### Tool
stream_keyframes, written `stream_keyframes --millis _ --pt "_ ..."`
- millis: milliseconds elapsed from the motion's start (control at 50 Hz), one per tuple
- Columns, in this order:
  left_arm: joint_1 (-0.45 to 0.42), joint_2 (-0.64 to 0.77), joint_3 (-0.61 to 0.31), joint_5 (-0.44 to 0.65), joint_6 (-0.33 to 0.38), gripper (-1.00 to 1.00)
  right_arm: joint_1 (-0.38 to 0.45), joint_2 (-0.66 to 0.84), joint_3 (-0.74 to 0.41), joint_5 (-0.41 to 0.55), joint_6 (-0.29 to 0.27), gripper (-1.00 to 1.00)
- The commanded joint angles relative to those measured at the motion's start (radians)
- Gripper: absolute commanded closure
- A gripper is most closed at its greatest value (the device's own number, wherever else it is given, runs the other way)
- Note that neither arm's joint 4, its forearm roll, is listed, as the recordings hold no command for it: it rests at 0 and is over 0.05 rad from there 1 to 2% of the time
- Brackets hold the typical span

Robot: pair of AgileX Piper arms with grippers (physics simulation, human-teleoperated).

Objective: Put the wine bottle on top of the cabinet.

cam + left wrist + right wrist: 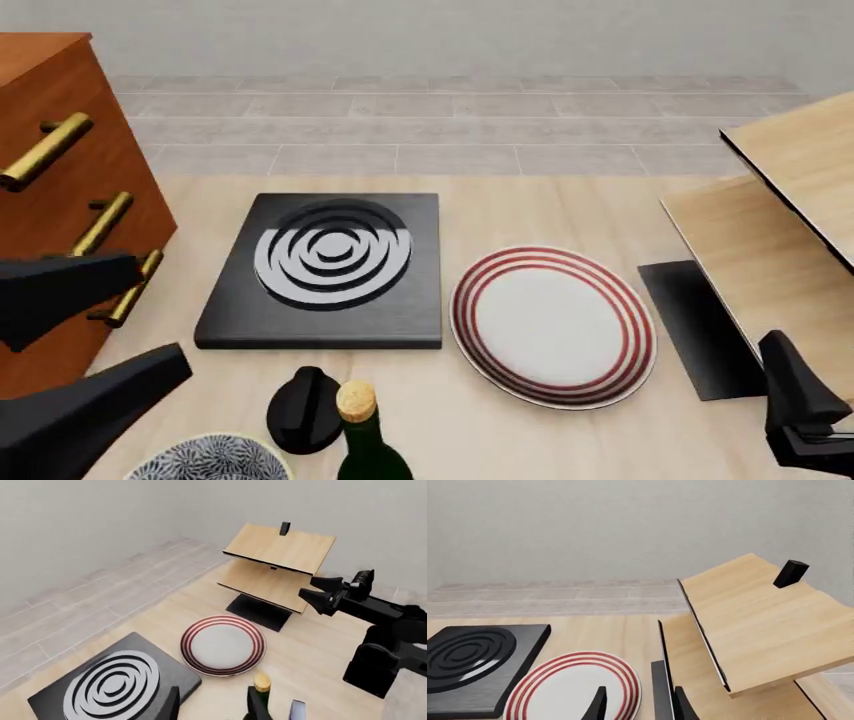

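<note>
Nearest the front camera, at 6 o'clock on the desk (561, 205), stands the wine bottle (363, 450), upright, cork (355, 400) uppermost; only its neck and shoulders show (the body is cut off by the frame edge). Just beside it at 9 o'clock sits a small black knob-like object (306, 410), and a patterned bowl (207, 458) lies a little further toward 8 o'clock. Left end effector (60, 345): fingers spread apart and empty, hovering at 9 o'clock between the bottle and the cabinet (60, 120), whose brass handles (47, 150) face the desk. Right end effector (807, 415): only one dark finger shows at 4 o'clock, and the right wrist view gives two finger tips with a clear gap between them, so it is open. Centre field: black hob plate with concentric rings (327, 265) at 12 o'clock, red-ringed plate (554, 325) at 2 o'clock, pale panelled furniture (787, 230) at 3 o'clock.

Judged risks: the bottle is tall and narrow, so a sideways approach striking the neck would likely topple it onto the knob or bowl. A high grasp near the cork could let it swing, and a low lift could catch the cabinet's top edge.
</note>
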Motion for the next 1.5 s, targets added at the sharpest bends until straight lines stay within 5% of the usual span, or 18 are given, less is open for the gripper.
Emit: stream_keyframes --millis 20,600,1500 --pt "-0.091 0.113 0.022 -0.079 0.004 -1.00 0.000 0.004 0.001 -0.002 -0.004 -1.00" --pt "-0.246 0.366 0.064 -0.218 -0.054 -1.00 -0.004 0.001 0.000 0.001 -0.005 -1.00" --pt "-0.247 0.463 0.124 -0.260 -0.146 -1.00 -0.006 0.004 0.000 -0.003 -0.006 -1.00"
